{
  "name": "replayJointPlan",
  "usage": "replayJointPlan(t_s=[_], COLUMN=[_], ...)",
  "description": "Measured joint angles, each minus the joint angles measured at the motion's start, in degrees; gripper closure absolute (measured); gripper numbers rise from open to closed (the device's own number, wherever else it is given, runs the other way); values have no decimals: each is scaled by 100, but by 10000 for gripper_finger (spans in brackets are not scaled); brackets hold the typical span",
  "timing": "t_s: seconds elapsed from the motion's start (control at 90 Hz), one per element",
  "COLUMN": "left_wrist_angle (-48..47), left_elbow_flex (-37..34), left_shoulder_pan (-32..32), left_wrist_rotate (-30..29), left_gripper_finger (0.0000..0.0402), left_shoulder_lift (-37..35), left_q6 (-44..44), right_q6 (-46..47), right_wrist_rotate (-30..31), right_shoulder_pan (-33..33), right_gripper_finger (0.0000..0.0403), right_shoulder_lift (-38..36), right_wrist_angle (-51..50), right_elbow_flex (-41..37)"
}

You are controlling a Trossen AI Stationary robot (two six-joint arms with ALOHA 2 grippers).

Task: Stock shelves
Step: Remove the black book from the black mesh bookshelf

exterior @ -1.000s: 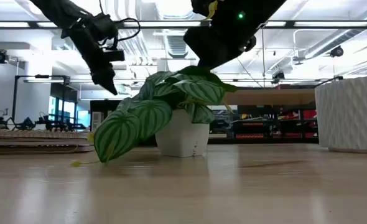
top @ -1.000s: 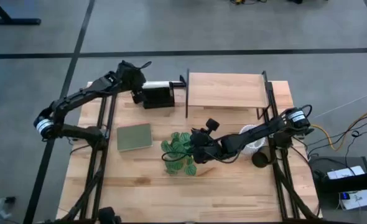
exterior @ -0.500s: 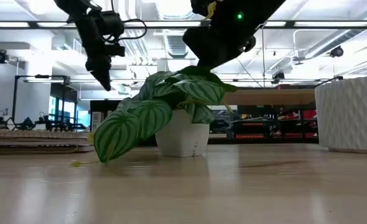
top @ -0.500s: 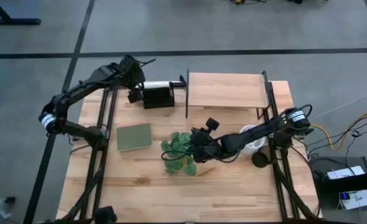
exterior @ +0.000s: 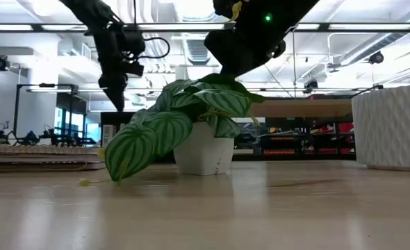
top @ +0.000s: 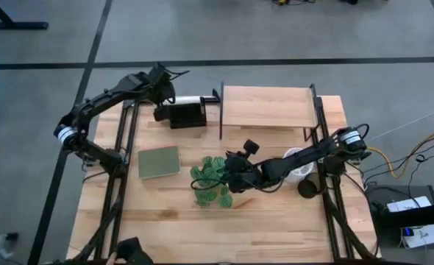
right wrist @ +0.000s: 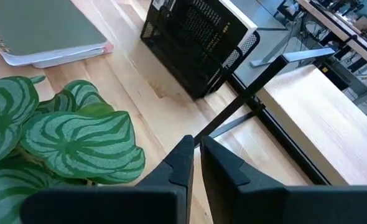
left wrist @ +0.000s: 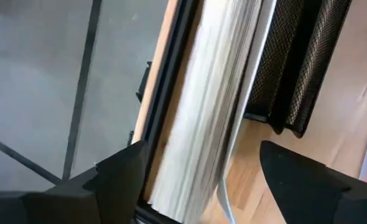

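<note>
Shelves [top: 267, 107] look rigid and light; left gripper [left wrist: 196, 180] gapes around book [left wrist: 202, 124], right gripper [right wrist: 195, 163] pinched closed, empty.

Dark jointed arms, white-banded, with looping cables.

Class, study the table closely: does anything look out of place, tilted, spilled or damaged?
Little stands out. The potted plant stands upright, though its striped leaves droop almost to the tabletop. The green notebook lies slightly askew to the table's edges. The shelves hold nothing yet. Nothing is spilled or broken.
</note>
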Motion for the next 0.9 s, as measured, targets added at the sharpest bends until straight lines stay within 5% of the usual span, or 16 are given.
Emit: replayJointPlan(t_s=[0.322, 0.9], left_wrist_angle=[729, 904], left_elbow_flex=[-154, -902], left_shoulder_pan=[69, 112], left_wrist_rotate=[-635, -532], left_gripper_finger=[87, 91], left_shoulder_lift=[89, 67], left_q6=[181, 438], right_q6=[0, 0], right_wrist_rotate=[-1, -1], right_shoulder_pan=[-1, 0], right_gripper_finger=[389, 389], right_shoulder_lift=[0, 0], right_wrist_angle=[2, 6], right_elbow_flex=[0, 0])
